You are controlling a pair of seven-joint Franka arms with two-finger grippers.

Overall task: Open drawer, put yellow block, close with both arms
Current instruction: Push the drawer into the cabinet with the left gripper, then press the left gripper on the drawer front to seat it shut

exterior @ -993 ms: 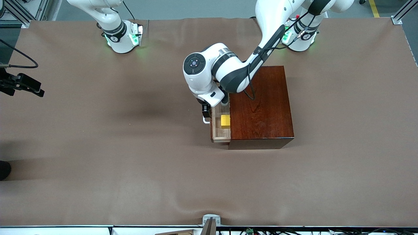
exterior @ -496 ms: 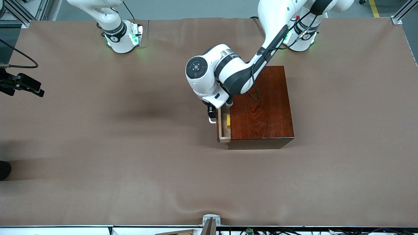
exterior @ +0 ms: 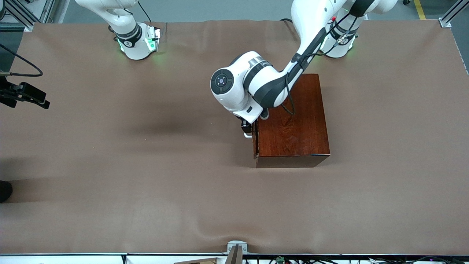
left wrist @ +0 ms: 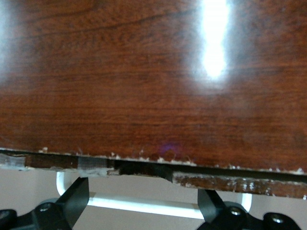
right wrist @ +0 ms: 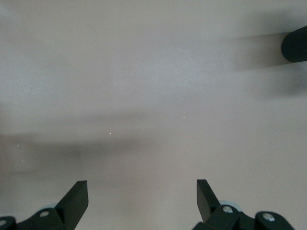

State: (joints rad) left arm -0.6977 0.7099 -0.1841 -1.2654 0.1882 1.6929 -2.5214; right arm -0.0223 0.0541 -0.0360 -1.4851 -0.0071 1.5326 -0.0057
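Note:
The dark reddish box [exterior: 293, 121] stands mid-table. Its drawer [exterior: 255, 141] is pushed in, its front almost flush with the box. The yellow block is hidden. My left gripper [exterior: 246, 129] is at the white handle [exterior: 248, 136], in front of the drawer. In the left wrist view the left gripper [left wrist: 143, 197] is open, its fingers spread along the handle bar [left wrist: 144, 205] just below the drawer front [left wrist: 230, 181] and the glossy box top [left wrist: 144, 86]. My right gripper [right wrist: 141, 189] is open with nothing between its fingers, over bare table cover.
The arms' green-lit bases [exterior: 137, 42] [exterior: 339, 40] stand along the table's farther edge. A black device with a cable [exterior: 25, 96] juts in at the right arm's end of the table. A dark rounded object [right wrist: 295, 45] shows in the right wrist view.
The drawer has slid from partly open to almost fully in, hiding the yellow block. My left gripper moved with the handle toward the box.

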